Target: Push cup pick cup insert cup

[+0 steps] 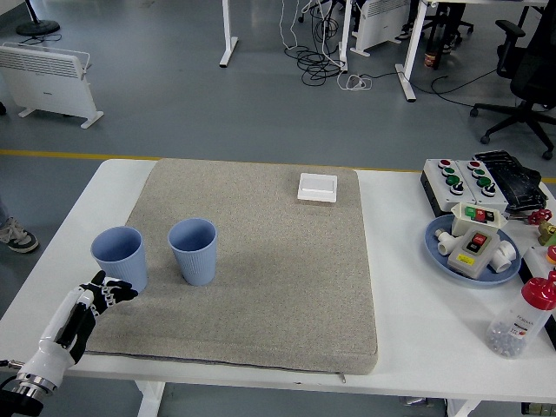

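Your left hand (94, 300) hovers near the table's (395, 287) near-left corner, fingers (117, 294) loosely extended and empty, just beside the left blue cup (120, 258).

- Two pale blue ribbed plastic cups (119, 258) (193, 251) upright on grey fabric mat (261, 287), narrow gap between.
- Black-and-white left hand (97, 297) just beside the left one.
- Open mat rightward; small white square box (317, 188) far.

Two blue cups (119, 258) (193, 250), one white switch (317, 187), one blue plate (437, 248), one bottle (521, 319), one grey mat (287, 278).
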Motion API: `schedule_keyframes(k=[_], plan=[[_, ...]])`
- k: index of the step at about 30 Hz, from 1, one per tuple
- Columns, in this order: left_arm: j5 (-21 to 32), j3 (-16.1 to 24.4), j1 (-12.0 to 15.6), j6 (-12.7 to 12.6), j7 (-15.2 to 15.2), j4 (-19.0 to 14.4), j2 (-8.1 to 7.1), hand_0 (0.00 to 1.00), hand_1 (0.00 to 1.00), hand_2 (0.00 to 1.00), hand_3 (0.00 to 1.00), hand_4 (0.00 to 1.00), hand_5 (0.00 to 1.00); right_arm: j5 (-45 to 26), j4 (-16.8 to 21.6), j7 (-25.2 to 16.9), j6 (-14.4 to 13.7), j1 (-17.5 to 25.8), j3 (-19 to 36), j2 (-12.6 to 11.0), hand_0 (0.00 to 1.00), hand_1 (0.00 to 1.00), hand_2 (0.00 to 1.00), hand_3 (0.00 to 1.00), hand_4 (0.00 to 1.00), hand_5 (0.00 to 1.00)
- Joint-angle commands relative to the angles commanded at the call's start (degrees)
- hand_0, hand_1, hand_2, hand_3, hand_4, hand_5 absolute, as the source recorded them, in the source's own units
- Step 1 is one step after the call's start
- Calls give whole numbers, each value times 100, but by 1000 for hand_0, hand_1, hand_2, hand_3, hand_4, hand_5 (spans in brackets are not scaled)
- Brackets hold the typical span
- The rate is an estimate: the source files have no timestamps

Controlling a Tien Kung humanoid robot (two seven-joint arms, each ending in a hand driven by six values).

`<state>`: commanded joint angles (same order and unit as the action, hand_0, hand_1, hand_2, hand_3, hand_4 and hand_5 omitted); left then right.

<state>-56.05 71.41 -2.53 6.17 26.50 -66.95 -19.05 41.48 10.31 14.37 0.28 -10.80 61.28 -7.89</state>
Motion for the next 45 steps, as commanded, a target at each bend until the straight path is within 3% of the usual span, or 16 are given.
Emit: schedule_keyframes(k=[45], plan=[[-318,-306,-787,61,-328,784,-220,677,607,532,508,614,998,-19,0,-1,8,-14,-7,9,771,710,708,612,266,559]])
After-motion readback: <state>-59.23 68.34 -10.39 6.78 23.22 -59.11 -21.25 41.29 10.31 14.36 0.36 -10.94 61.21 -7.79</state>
